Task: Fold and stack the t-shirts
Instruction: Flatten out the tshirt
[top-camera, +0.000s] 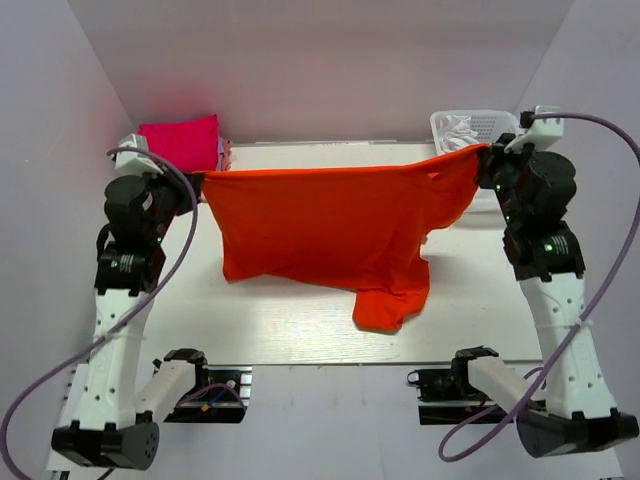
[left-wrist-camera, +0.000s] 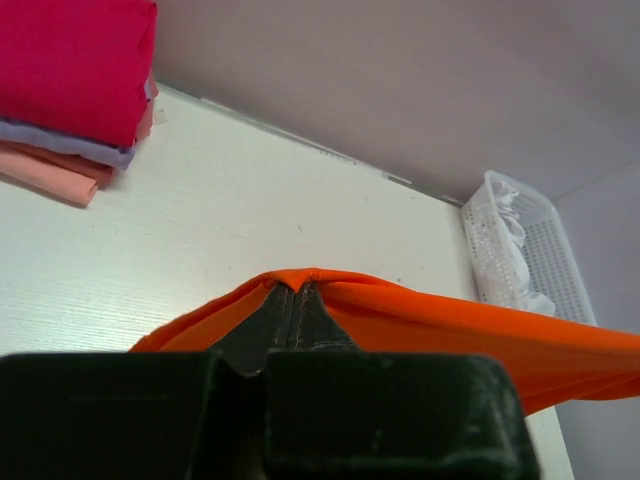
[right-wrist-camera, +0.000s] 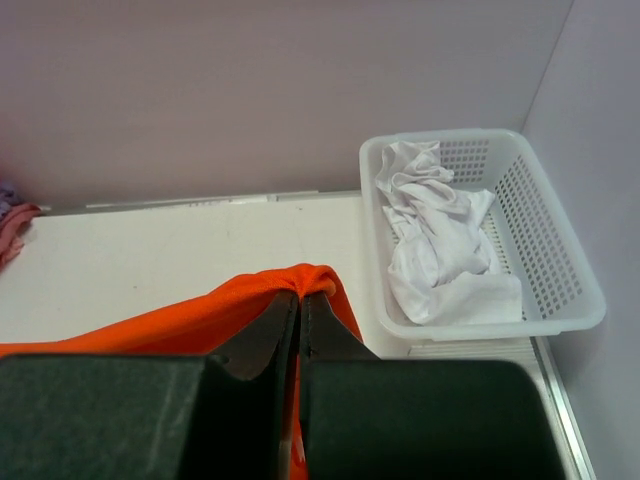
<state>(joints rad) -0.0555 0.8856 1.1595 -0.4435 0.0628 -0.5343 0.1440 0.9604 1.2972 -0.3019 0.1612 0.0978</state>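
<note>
Orange-red t-shirt (top-camera: 330, 235) is held up and stretched between both arms over the middle of the table (top-camera: 300, 335). Top edge is taut and runs left to right.

Left gripper (left-wrist-camera: 297, 290): jaws pinched narrow on the shirt's left top corner, cloth draped over the tips. Right gripper (right-wrist-camera: 301, 297): same, jaws closed on the right top corner, just beside the white basket (right-wrist-camera: 575, 300). The basket holds crumpled white cloth (right-wrist-camera: 440, 240).

Folded stack sits at the far left corner: magenta-pink shirt (left-wrist-camera: 70, 60) on top, pale lavender shirt (left-wrist-camera: 75, 142) under it, light pink shirt (left-wrist-camera: 50, 172) at the bottom. It is close behind the left gripper.

The shirt body hangs unevenly. One lobe, probably a sleeve, droops lower on the right side. It looks to reach the table, but the top view doesn't settle that.

Judged step: spreading the shirt to lay it flat, no fold made yet.

Risks:
- Both grips look like thin corner pinches. More sideways tension could pull a corner out and drop that side in a heap.
- The drooping lobe could land first and tuck under, giving a bunched lay-down.
- The right corner is next to the basket rim, so a swing right or back could snag it.
- A left arm move backward could brush the stack and skew it.
</note>
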